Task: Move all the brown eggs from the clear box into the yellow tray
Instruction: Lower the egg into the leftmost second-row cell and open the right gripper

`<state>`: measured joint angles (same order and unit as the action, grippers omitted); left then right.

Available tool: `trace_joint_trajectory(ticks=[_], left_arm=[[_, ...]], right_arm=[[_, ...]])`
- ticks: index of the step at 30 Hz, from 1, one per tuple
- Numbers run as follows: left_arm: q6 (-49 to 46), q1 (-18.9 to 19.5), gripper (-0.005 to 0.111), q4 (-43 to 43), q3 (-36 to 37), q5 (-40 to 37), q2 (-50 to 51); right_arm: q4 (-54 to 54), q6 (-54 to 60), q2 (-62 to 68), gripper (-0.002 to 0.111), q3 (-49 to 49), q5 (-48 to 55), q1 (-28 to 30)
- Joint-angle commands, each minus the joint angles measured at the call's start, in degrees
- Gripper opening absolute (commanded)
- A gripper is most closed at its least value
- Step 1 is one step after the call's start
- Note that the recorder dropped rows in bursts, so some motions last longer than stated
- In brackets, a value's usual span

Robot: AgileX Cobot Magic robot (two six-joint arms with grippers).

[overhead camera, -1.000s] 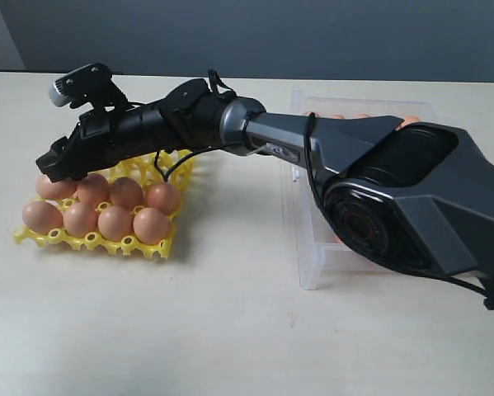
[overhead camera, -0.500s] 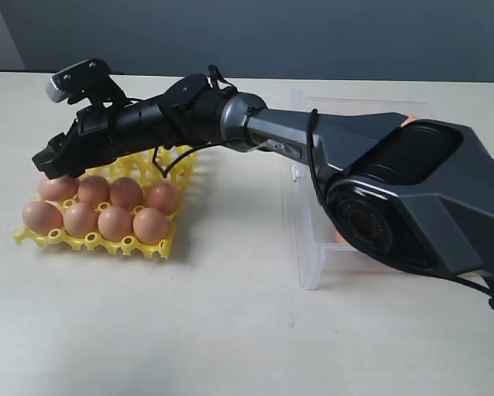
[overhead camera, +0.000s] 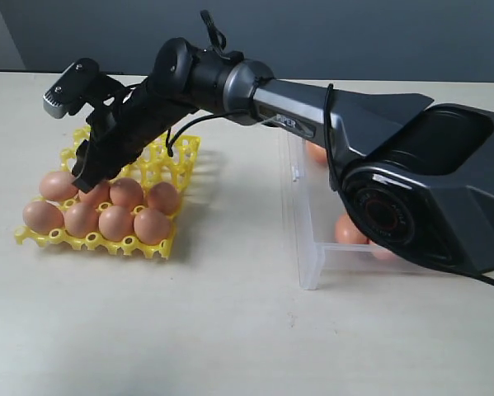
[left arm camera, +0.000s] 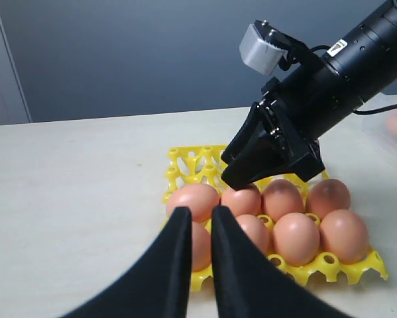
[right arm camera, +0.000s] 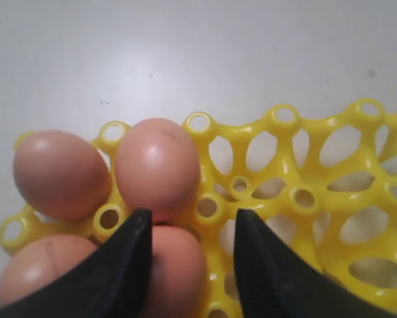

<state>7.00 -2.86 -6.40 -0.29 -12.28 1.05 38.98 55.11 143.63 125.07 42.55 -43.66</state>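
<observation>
My right claw (right arm camera: 195, 222) hangs partly closed over the yellow tray (overhead camera: 181, 157), with its tips around the top of one of the brown eggs (overhead camera: 115, 223). Eight of them fill the two rows along the tray's near edge. The clear box (overhead camera: 308, 256) sits toward the right side of the table (overhead camera: 230, 330), with a few eggs showing behind my arm (overhead camera: 312, 124). My left claw (left arm camera: 199, 212) is barely parted and empty, facing the tray.
</observation>
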Motion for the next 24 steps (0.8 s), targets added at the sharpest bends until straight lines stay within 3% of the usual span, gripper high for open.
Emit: trace_joint_trajectory(ticks=[1,10,19,24], left_arm=[[0.1,-0.1,0.012,-0.1,0.3,0.3,0.4],[0.1,-0.1,0.012,-0.1,0.3,0.3,0.4],[0.1,-0.1,0.012,-0.1,0.3,0.3,0.4],[0.1,-0.1,0.012,-0.1,0.3,0.3,0.4]], right_arm=[[-3.3,-1.6,-0.5,0.04,1.6,0.0,-1.1],[-3.7,-3.3,-0.6,0.04,2.0,7.1,-2.3],[-15.9,-11.4,-0.6,0.04,2.0,14.8,-2.3],[-14.9,-11.8,-0.7,0.04,2.0,15.0,-2.3]])
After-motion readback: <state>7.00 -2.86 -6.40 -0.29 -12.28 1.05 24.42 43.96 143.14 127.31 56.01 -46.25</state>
